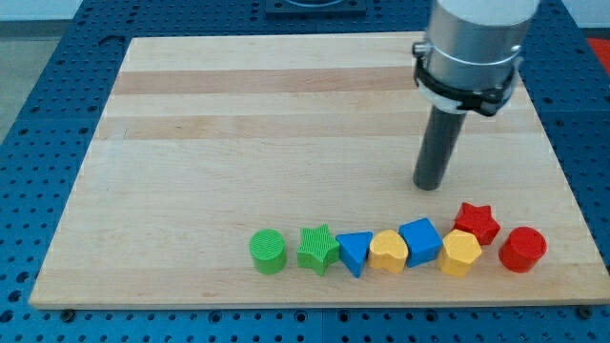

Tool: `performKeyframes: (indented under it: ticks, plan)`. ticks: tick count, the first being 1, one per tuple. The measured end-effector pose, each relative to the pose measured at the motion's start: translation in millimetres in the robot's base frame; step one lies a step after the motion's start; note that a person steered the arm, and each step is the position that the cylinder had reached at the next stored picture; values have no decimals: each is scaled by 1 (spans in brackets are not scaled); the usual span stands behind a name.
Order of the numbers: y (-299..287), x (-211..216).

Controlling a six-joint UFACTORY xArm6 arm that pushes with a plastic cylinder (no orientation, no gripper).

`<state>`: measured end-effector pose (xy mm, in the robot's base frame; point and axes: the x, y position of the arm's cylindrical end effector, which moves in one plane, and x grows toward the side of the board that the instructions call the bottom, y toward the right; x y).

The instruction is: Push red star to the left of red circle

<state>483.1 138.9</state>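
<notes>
The red star [477, 222] lies near the view's bottom right, just left of and slightly above the red circle [522, 249], with a small gap between them. The star touches the yellow hexagon [460, 253] at its lower left. My tip [429, 186] rests on the board above and to the left of the red star, apart from every block.
A row of blocks runs along the view's bottom: green circle [269, 252], green star [317, 249], blue triangle [355, 252], yellow heart [388, 251], blue cube [420, 241]. The wooden board [238, 124] sits on a blue perforated table; its bottom edge is close below the row.
</notes>
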Motion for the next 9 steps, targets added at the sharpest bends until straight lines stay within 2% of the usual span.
performKeyframes:
  ticks: [6, 9]
  plan:
    - [50, 44]
    - [55, 45]
